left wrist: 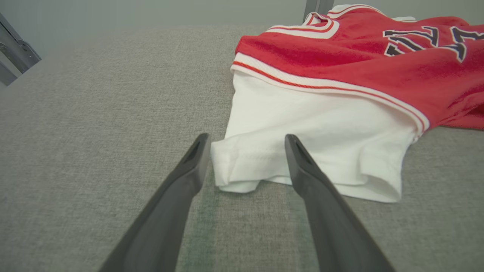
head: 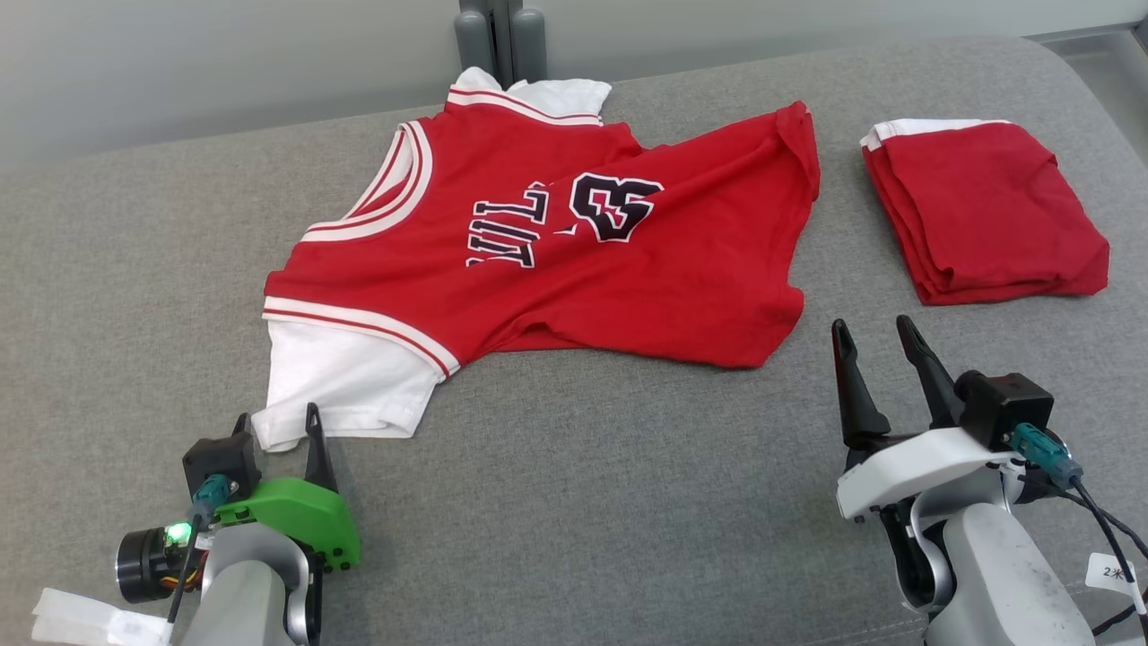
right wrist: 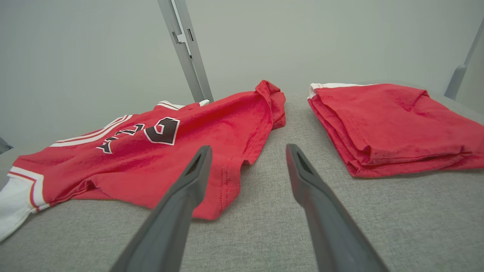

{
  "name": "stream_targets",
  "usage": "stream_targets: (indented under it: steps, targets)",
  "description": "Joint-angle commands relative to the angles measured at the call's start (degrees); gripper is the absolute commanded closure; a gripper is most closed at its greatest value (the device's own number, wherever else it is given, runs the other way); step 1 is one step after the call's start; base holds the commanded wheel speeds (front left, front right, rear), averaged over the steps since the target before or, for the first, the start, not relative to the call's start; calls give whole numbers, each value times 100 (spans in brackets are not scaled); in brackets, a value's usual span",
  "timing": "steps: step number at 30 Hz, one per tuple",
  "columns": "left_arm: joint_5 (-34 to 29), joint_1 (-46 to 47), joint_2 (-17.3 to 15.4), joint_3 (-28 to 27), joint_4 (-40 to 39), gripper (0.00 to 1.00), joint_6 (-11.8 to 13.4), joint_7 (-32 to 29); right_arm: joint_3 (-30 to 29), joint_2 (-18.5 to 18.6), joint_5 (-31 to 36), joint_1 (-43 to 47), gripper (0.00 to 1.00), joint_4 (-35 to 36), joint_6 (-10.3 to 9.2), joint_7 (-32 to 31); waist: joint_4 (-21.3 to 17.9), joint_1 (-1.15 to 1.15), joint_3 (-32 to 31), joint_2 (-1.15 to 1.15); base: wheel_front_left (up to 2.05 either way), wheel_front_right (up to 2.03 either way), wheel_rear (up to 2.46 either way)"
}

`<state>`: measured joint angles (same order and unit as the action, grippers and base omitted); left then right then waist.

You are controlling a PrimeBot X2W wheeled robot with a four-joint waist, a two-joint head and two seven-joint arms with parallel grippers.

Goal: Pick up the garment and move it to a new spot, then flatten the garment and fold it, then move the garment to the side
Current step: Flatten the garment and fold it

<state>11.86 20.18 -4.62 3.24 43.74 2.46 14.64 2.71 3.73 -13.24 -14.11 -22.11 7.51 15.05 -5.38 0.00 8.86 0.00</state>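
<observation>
The garment is a red jersey with white sleeves and black lettering, spread loosely on the grey surface with its hem to the right. My left gripper is open at the corner of the near white sleeve, whose hem edge lies between the fingers. My right gripper stands open just off the jersey's lower hem corner, with bare grey fabric between its fingers. Nothing is held.
A folded red garment lies at the right, beyond my right gripper, also in the right wrist view. The grey padded surface stretches bare in front of the jersey. A grey post rises behind the collar.
</observation>
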Motion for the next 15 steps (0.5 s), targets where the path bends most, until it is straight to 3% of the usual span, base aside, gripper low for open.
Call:
stream_targets:
  steps: [1,9,15]
  targets:
    - [-46,120,-55,-5,126,0,41,9,-6,-18,27,39,0,19,-4,16,-32,0,31,0,0,0,0]
    - [-101,376,-81,85,873,0,194,22,-7,-21,83,28,0,-6,-4,16,-37,0,72,0,0,0,0]
    - [24,505,-55,89,1133,0,23,35,16,-29,102,1,0,-117,-4,16,30,0,79,0,0,0,0]
